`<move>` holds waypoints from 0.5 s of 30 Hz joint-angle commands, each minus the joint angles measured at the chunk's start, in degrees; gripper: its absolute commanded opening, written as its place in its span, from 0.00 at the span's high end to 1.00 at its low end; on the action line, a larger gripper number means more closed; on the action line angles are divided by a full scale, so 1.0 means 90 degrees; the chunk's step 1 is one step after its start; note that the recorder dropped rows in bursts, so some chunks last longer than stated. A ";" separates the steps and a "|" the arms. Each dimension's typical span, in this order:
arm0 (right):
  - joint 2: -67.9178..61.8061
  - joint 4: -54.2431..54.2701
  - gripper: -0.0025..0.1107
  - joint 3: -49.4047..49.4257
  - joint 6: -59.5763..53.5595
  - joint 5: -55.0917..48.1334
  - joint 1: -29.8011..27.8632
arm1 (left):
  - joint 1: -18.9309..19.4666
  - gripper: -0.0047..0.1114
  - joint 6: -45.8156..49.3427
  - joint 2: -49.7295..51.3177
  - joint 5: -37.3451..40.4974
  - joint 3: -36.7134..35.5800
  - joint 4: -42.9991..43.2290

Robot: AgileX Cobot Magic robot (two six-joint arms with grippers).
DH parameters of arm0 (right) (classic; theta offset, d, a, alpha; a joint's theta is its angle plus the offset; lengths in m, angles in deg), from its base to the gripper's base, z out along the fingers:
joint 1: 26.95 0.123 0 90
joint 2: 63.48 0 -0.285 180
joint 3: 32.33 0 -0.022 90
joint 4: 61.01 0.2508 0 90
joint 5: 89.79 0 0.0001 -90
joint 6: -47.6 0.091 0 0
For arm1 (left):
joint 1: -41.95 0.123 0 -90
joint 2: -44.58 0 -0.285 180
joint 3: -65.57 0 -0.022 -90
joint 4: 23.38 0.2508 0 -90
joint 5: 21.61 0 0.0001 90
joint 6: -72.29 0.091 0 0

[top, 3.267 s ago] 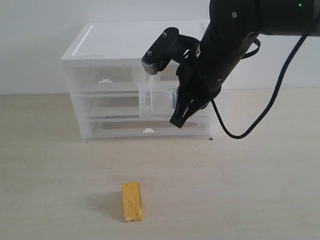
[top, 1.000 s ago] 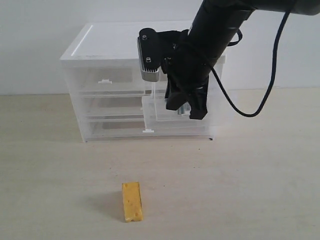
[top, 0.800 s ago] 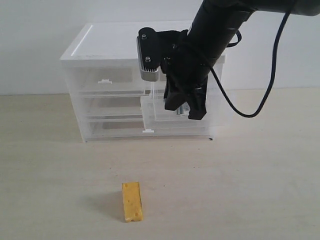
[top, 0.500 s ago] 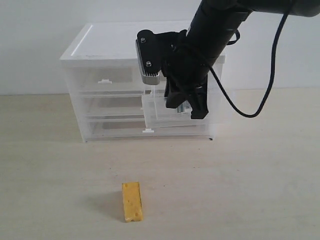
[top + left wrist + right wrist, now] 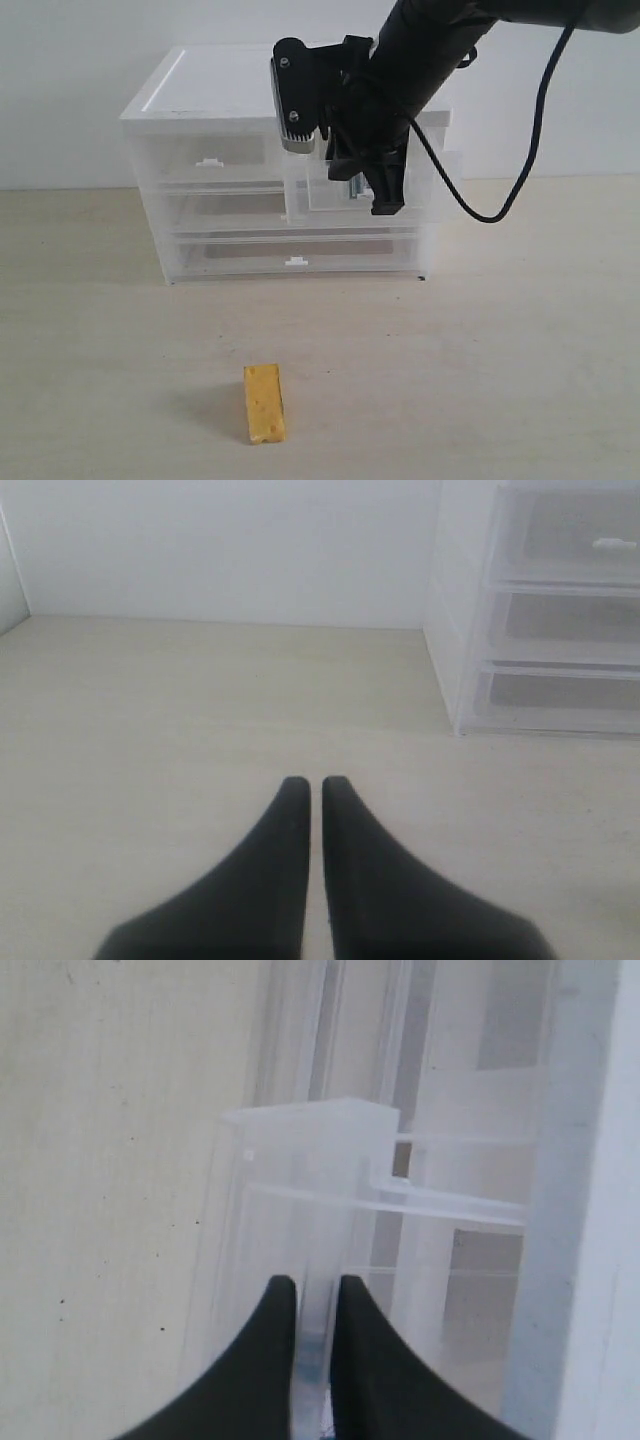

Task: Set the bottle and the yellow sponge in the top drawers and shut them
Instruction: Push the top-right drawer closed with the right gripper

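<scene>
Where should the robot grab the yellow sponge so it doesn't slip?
Pinch the yellow sponge across its narrow middle, claw tips on the two long sides, coming straight down from above. It lies flat on the table with both sides exposed, and its short width probably suits a claw best. The left claw holds nothing; the right claw grips a top drawer.

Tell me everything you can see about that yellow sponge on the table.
The yellow sponge is a small, flat, rectangular block, yellow-orange, with a few pitted holes on its top face; it looks soft and porous. It lies flat on the pale wood-look table, its long side running roughly toward the white drawer cabinet, well in front of it and apart from it. A faint shadow falls to its left. Only the table touches it; it is not yet in a drawer.
</scene>
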 commanded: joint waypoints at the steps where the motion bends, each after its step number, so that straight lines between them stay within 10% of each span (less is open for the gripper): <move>1: 0.0026 -0.0038 0.98 -0.0057 -0.0080 0.0694 0.0062 | 0.0016 0.92 0.0024 -0.0022 -0.0018 -0.0025 -0.0042; 15: 0.0123 -0.0172 0.37 -0.0057 0.0558 0.0748 0.0062 | 0.0016 0.92 0.0024 -0.0022 -0.0018 -0.0025 -0.0042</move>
